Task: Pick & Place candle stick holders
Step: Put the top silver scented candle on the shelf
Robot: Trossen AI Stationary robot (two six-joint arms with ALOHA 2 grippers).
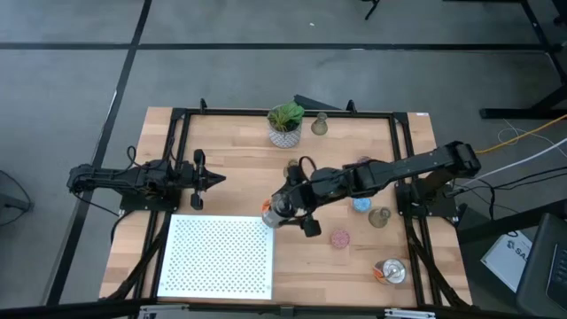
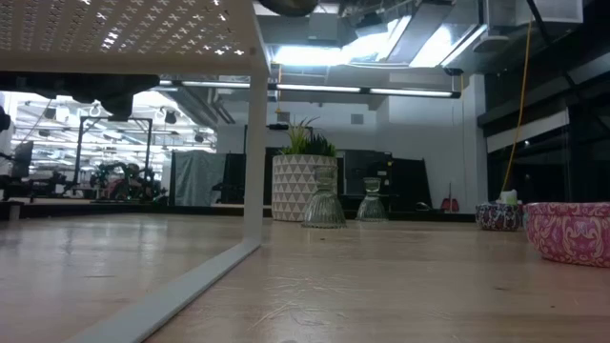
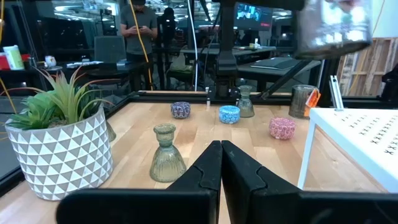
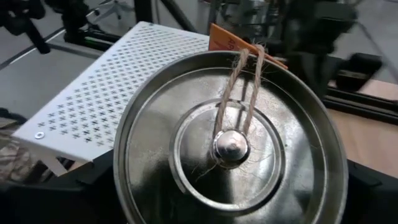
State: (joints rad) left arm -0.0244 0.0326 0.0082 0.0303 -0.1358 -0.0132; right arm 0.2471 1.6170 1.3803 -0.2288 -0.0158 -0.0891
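the right gripper [image 1: 285, 211] held a shiny silver candle stick holder [image 4: 229, 146] in wide jaws above the white perforated shelf's [image 1: 221, 257] right back corner. the left gripper [image 1: 213, 180], jaws closed, waited near the table's [image 1: 239, 151] left edge.

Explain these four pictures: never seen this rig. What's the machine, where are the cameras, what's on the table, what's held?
Two dark robot arms work at a wooden table. One camera looks straight down, one sits at tabletop height, and one rides on each wrist.

The left end effector is shut and empty, waiting over the table's left side. The right end effector holds a shiny silver candle holder with twine and an orange tag, at the corner of a white perforated shelf.

On the table: a potted plant, olive-grey holders, a pink holder, a blue one, a speckled purple one, and a second silver one.
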